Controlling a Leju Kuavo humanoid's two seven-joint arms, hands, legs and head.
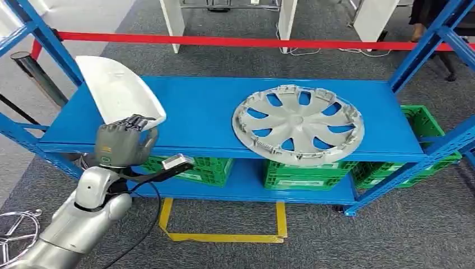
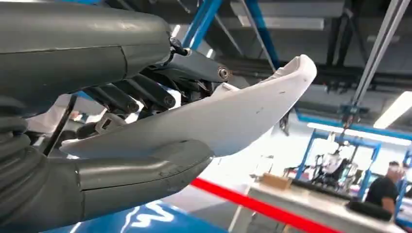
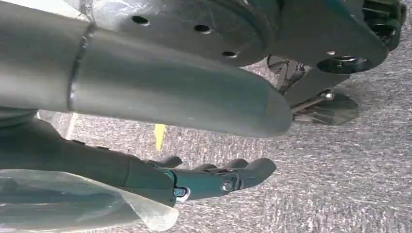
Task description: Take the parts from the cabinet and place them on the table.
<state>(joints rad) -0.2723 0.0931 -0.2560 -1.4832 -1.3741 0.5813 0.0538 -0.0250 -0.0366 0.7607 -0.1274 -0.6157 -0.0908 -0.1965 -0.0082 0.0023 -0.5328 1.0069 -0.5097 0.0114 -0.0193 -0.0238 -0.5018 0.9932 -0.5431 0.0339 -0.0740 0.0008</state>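
- Presently, a white curved part (image 1: 116,92) is gripped at its lower edge by the left hand (image 1: 120,143), in the left of the head view, tilted above the left end of the blue shelf (image 1: 196,120).
- In the left wrist view the part (image 2: 218,116) is clamped between the thick thumb and the darker fingers (image 2: 141,92).
- A grey wheel cover (image 1: 298,123) is seen lying flat on the shelf, right of centre, well apart from the hand.
- Green crates (image 1: 305,171) are seen on the lower shelf.
- The right hand (image 3: 214,177) is held over grey carpet, fingers extended and apart, nothing in it.

Workshop, blue steel shelving (image 1: 224,120) (green crates (image 1: 305,171) below), barrier tape (image 1: 224,41)
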